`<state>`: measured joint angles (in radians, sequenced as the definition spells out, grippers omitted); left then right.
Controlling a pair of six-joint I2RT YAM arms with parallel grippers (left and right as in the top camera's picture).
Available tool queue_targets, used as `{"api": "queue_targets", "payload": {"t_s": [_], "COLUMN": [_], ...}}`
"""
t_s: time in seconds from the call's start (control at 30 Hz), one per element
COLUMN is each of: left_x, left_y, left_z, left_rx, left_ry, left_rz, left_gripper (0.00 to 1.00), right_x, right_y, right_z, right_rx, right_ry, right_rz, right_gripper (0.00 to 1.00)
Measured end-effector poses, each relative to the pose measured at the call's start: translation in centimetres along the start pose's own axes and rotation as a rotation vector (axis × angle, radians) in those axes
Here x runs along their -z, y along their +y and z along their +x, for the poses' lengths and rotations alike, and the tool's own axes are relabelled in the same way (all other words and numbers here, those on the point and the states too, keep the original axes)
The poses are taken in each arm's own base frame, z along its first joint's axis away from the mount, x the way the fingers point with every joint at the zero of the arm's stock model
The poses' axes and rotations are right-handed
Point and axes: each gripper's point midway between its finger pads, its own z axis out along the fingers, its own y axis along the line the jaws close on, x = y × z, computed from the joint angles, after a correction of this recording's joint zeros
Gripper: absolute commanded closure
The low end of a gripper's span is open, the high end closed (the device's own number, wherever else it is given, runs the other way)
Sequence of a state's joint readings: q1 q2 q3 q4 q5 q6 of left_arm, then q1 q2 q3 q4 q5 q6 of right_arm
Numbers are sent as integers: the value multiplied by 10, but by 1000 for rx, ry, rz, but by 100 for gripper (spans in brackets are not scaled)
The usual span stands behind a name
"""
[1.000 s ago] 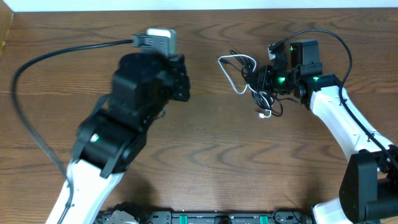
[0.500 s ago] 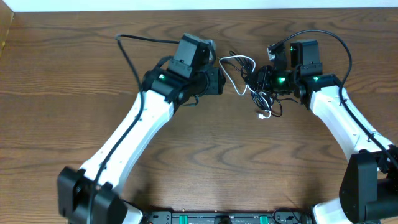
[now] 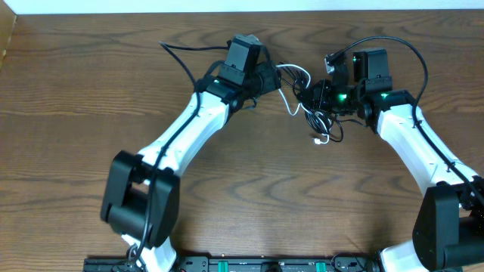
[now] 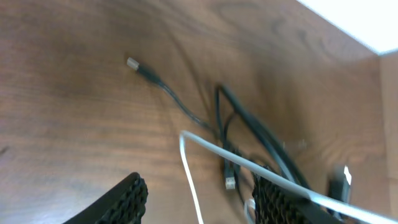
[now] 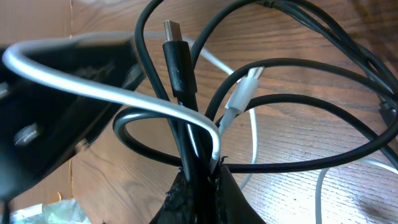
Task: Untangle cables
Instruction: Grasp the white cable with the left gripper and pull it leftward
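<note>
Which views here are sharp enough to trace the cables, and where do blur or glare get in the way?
Overhead: evenly lit and sharp, cables small against the table. Left wrist: soft all over, white cable smeared, blown-out patch at top right. Right wrist: black plug crisp up close, dark shape at left out of focus.

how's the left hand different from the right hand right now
The left hand is open, the right hand shut. The left hand holds nothing, the thin white cable merely passing between its fingers; the right hand pinches that cable and the thin black cables. Both are at the same tangle.
</note>
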<state>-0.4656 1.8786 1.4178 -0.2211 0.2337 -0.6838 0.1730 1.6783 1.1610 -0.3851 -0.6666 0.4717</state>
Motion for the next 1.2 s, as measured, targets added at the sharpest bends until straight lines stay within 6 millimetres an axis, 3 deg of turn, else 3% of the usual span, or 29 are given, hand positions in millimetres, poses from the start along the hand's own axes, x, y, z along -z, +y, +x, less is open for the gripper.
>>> {"api": "queue_targets", "payload": {"t_s": [0.33,0.63,0.97,1.2], "left_x": [-38,-78,-81,-77], "left_y": [11,33,37,71], "left_z": [-18,-6,1,21], "left_rx": [17,25,20,-18], "left_ry": [-109,-103,-82,20], "left_rz": [-2,-24,-44,-157], "left_gripper": [42,43,90,92], "right_x": [0,0,0,0], "right_y": [0,0,0,0], "right_z": [0,2,2,3], "right_rx": [-4,-9,-10,-11], "right_ry": [1,8,10,13], "right_rz": [0,1,0,-2], "right_gripper": [99,99,99,99]}}
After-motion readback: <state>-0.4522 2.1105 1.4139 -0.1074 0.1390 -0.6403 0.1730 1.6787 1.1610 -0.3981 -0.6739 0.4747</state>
